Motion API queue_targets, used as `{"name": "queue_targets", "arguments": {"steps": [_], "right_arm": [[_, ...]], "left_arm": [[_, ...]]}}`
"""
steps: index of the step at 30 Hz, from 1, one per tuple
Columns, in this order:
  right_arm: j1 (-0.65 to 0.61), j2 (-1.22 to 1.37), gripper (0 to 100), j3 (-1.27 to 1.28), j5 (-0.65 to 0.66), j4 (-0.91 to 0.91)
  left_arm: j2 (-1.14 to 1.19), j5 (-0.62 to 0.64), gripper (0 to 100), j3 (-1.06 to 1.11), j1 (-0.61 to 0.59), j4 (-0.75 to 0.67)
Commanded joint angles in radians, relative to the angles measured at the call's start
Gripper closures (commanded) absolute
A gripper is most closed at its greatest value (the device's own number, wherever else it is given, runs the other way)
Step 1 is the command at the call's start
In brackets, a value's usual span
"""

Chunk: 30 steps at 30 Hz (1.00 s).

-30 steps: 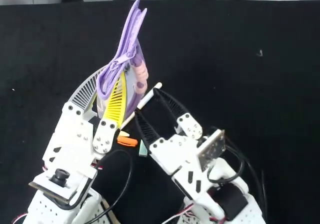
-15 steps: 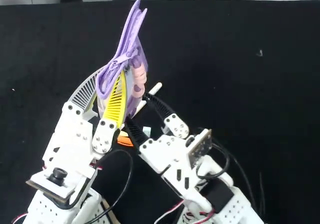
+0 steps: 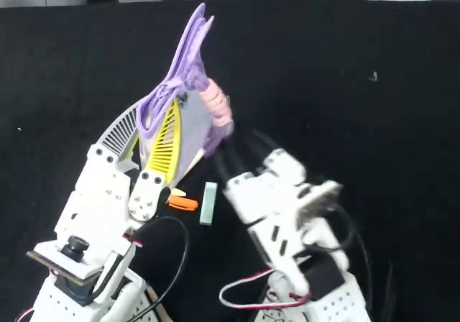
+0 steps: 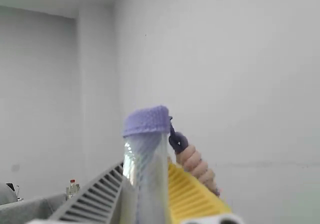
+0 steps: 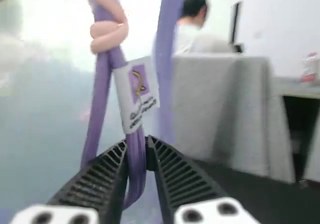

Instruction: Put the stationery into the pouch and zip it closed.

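The purple pouch (image 3: 188, 70) with a clear side stands raised above the table. My left gripper (image 3: 154, 117) is shut on its lower part, yellow finger (image 4: 192, 196) on one side and grey finger (image 4: 92, 201) on the other. In the left wrist view the pouch (image 4: 146, 134) rises between them. My right gripper (image 5: 136, 146) has its black fingers shut on the pouch's purple strap (image 5: 134, 156), below a white tag (image 5: 137, 94) and a pink knotted charm (image 5: 107, 34). On the table lie an orange piece (image 3: 182, 203) and a pale green stick (image 3: 208, 203).
The black table (image 3: 345, 85) stretches wide to the right and behind the pouch. Both arm bases crowd the near edge. A grey-covered table (image 5: 225, 109) and a person stand far off in the room behind.
My right gripper has closed on the pouch's strap. The white pen beside the pouch is mostly hidden from sight. The pouch has tipped slightly right.
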Motion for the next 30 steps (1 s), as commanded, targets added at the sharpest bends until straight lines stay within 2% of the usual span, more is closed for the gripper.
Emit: {"name": "queue_targets", "arguments": {"steps": [1,9,14,19,27,30], "right_arm": [[0.181,-0.022,98.7,-0.199,0.015,0.029],[0.341,0.191,98.7,-0.578,0.063,0.032],[0.410,0.496,98.7,-0.946,0.157,0.081],[0.528,0.822,98.7,-1.322,0.160,0.190],[0.657,1.264,98.7,-1.765,0.164,0.201],[0.687,1.408,98.7,-1.931,0.164,0.203]], "left_arm": [[-0.008,0.005,97,-0.062,0.002,0.003],[-0.009,0.002,97,-0.073,0.002,0.115],[-0.104,0.002,97,-0.068,0.002,0.115],[-0.133,0.003,97,-0.113,0.005,0.117],[-0.130,0.003,97,-0.193,0.005,0.118],[-0.130,0.003,97,-0.217,0.005,0.167]]}}
